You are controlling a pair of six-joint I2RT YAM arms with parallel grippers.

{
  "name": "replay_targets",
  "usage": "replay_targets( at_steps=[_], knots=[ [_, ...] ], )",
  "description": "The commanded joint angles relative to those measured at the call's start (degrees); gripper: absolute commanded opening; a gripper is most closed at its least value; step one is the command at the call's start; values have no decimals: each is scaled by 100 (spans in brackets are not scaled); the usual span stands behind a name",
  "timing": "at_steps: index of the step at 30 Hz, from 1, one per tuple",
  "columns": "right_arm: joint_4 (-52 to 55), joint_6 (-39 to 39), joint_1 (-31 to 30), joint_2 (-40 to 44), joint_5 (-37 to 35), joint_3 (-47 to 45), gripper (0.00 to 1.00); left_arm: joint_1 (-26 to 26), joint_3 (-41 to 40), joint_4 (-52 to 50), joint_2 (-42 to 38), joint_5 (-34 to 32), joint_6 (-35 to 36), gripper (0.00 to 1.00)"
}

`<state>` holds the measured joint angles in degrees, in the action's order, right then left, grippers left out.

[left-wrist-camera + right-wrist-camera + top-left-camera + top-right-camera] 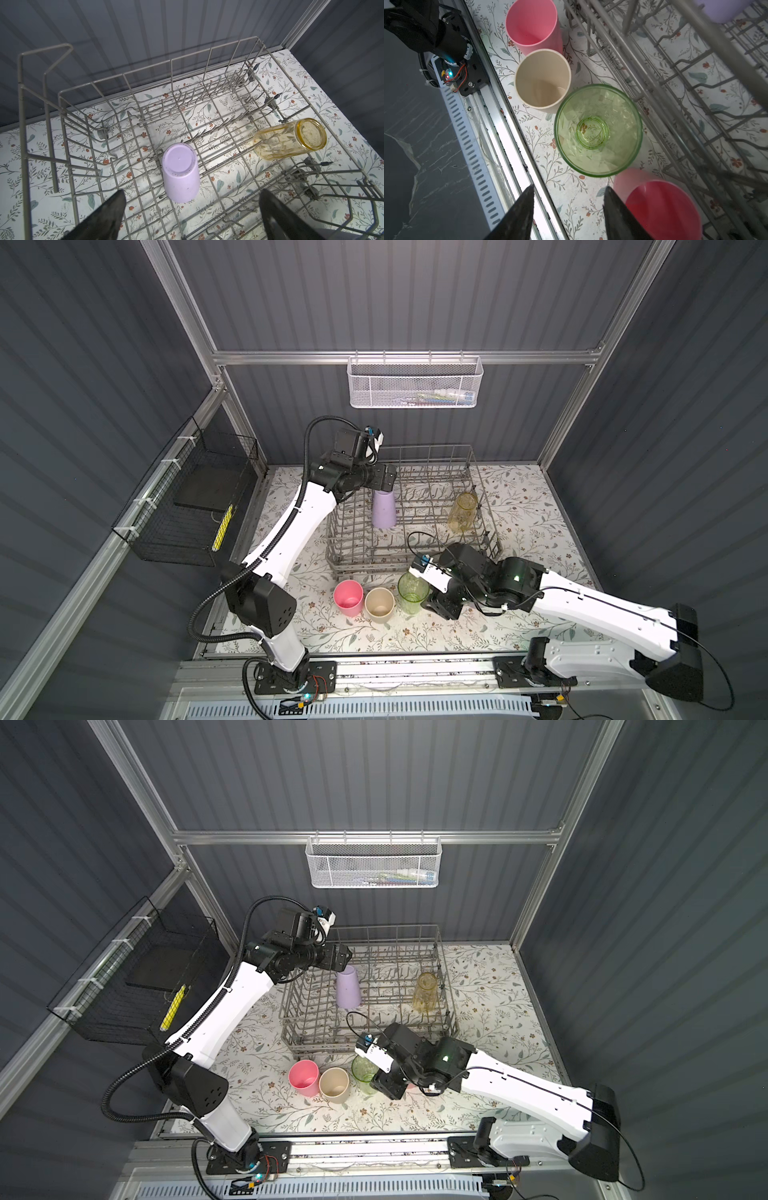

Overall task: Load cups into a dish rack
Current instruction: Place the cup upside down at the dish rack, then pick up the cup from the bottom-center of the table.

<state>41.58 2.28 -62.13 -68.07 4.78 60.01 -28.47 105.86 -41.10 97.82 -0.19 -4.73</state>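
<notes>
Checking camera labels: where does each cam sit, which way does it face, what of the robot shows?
Top views: stereo head high in front, facing down and back at dish rack; both arms show.
Left wrist: above the rack, looking down at upended lilac cup and amber glass; open left end effector shows.
Right wrist: above the table, looking down into green glass and beige cup; right end effector, left arm base show.
Shared: both wrist views catch the rack and lilac cup.
</notes>
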Motion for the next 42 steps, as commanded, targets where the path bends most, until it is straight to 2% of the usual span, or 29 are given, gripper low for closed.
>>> replay_targets(
  at_steps=[1, 10, 14, 25, 33, 38, 42],
  knots=[
    [-3, -338, -130, -171, -341, 250, 55, -27, -80, 67, -254, 39, -28, 100],
    [-45, -652, -212, -642, -147, 367, 47, -21, -166, 85, -290, 18, 34, 100],
    [-81, -718, -212, -789, 62, 353, 41, -19, -171, 76, -272, 45, 34, 100],
    [-77, -794, -188, -1038, 312, 298, 35, -16, -258, 99, -273, 65, 16, 100],
    [29, -867, -133, -1361, 612, 364, 28, -17, -328, 94, -296, 75, 15, 100],
    [179, -919, -128, -1491, 587, 454, 22, -18, -360, 94, -307, 70, 25, 100],
    [230, -919, -124, -1444, 544, 508, 12, -18, -396, 118, -326, 63, 24, 100]
  ],
)
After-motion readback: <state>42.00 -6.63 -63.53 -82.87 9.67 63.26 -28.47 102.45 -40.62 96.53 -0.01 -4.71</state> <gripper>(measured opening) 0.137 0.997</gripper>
